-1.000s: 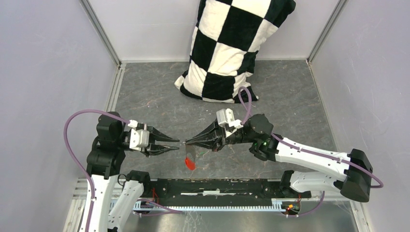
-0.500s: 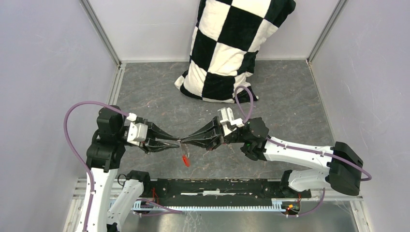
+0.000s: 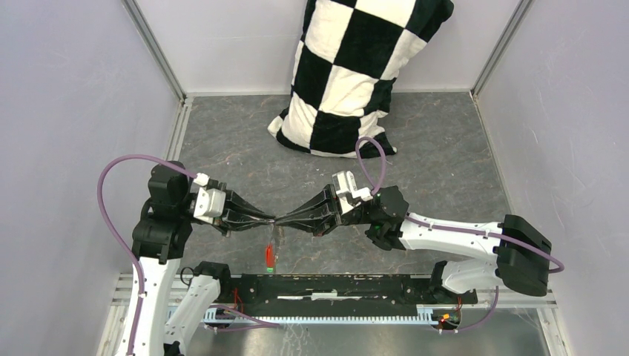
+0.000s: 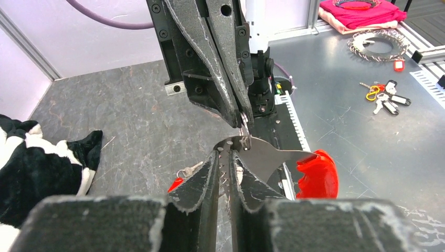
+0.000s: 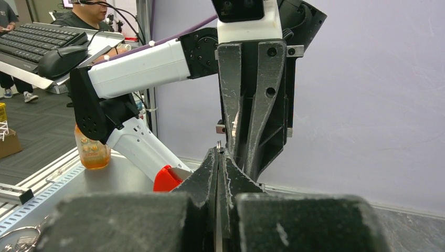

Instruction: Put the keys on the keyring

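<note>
Both grippers meet tip to tip above the grey table. My right gripper (image 3: 285, 220) (image 5: 219, 153) is shut on a thin silver edge of the keyring. The keyring's flat grey-and-red fob (image 3: 271, 251) (image 4: 294, 165) hangs below the tips. My left gripper (image 3: 268, 220) (image 4: 229, 149) has its jaws nearly together on the fob's grey riveted end. The red-headed key (image 4: 182, 176) hangs under my left fingers. A green speck (image 3: 271, 269) shows under the fob's red end; I cannot tell whether it is the green key.
A black-and-white checked pillow (image 3: 348, 74) leans against the back wall. Pale lavender walls close in both sides. A black rail (image 3: 334, 285) runs along the near edge. On a metal bench beyond the rail lie other keys (image 4: 385, 98) and an orange bottle (image 5: 92, 149).
The two grippers have come together until their tips touch. My left jaws have narrowed onto the fob's grey end. The fob has swung left and now hangs straight down.
</note>
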`<state>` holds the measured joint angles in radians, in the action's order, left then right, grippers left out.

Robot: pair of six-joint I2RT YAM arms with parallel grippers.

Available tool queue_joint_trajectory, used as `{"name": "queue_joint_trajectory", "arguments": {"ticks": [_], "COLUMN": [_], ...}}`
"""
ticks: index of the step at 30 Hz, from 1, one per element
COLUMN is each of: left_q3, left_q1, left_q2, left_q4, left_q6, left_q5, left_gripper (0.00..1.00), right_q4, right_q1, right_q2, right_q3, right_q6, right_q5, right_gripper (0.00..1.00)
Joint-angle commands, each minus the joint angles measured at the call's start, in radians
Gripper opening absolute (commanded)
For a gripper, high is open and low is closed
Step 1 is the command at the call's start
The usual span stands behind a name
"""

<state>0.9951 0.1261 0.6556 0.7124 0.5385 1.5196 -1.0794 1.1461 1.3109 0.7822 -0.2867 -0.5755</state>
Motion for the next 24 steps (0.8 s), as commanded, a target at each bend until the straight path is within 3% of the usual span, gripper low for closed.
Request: {"name": "queue_joint_trajectory", "arguments": {"ticks": [1, 9, 24], "left_q3": [0.025, -0.008, -0.051], "left_q1": [0.002, 0.001, 0.001], "left_q2": [-0.003, -0.055, -0.098], "left_q4": [-0.005, -0.006, -0.007], "left_q6": [-0.053, -0.039, 0.005], "left_q5": [0.038, 0.045, -0.056], "left_gripper": [0.18, 0.34, 0.35], "right_q4": [-0.079, -0.073, -0.108], "right_q1": [0.012, 0.012, 0.015], "right_q2": [-0.001, -0.025, -0.045], "right_q3": [-0.018, -0.035, -0.043], "right_q6": [0.023, 0.046, 0.002], "right_q5": [0.05, 0.084, 0.081], "right_gripper": [0.0, 0.0, 0.0]}}
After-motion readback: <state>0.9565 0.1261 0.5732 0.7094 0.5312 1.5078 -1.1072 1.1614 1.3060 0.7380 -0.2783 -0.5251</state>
